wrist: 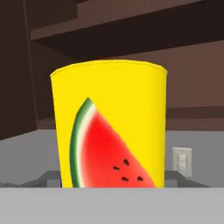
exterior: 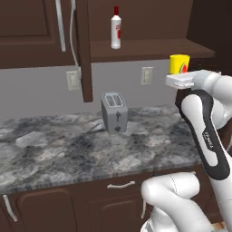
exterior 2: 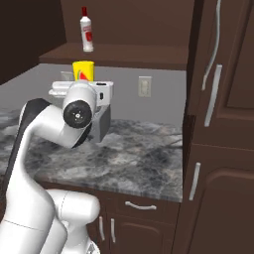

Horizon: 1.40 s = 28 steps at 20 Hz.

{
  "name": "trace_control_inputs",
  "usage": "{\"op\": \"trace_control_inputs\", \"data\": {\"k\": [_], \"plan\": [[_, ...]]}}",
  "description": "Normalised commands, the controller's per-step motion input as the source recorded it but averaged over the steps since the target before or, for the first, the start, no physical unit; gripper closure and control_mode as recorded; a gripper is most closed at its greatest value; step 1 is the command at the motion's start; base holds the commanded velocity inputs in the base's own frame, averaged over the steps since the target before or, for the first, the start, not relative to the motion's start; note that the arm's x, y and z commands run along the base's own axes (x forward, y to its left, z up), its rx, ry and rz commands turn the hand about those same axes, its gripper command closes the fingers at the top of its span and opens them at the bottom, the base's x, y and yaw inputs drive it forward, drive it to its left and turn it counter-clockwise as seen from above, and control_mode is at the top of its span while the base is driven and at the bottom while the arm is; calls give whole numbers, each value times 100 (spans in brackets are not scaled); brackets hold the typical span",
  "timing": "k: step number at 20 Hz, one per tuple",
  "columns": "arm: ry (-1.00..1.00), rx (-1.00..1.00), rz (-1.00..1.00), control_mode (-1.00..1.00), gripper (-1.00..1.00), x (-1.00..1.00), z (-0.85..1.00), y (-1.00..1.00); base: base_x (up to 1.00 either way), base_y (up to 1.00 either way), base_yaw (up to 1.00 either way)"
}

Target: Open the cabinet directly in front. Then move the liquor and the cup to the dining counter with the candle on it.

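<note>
The cabinet (exterior: pixel 149 47) stands open, its door (exterior: pixel 84 50) swung out edge-on. On its shelf (exterior 2: pixel 124 52) stands the liquor (exterior: pixel 116 31), a slim white bottle with a red cap, also seen in the right base view (exterior 2: pixel 87 32). The yellow cup (exterior: pixel 179 62) with a watermelon slice on its side hangs upright in the air below and in front of the shelf, off to the bottle's right. My gripper (exterior: pixel 180 74) is shut on its lower part from the front. The cup (wrist: pixel 109 127) looms close in the hand view. The dining counter and the candle are out of view.
A grey toaster (exterior: pixel 114 112) stands on the marbled counter (exterior: pixel 68 145) under the cabinet, left of my arm. Wall outlets (exterior: pixel 146 75) sit on the grey back wall. A tall brown cabinet (exterior 2: pixel 218 149) rises on the right. Low drawers (exterior: pixel 120 186) run below the counter.
</note>
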Motion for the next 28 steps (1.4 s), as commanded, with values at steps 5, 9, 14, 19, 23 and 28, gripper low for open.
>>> {"op": "trace_control_inputs", "data": {"k": [5, 9, 14, 19, 23, 28], "plan": [[0, 0, 0, 100, 100, 0, 0, 0, -51, 41, 66], [0, 0, 0, 100, 100, 0, 0, 0, 0, 9, 96], [0, 0, 0, 100, 100, 0, 0, 0, 0, 3, 96], [0, 0, 0, 100, 100, 0, 0, 0, 0, 5, 94], [0, 0, 0, 100, 100, 0, 0, 0, 0, 4, 94], [0, 0, 0, 100, 100, 0, 0, 0, 0, 3, 95]]}}
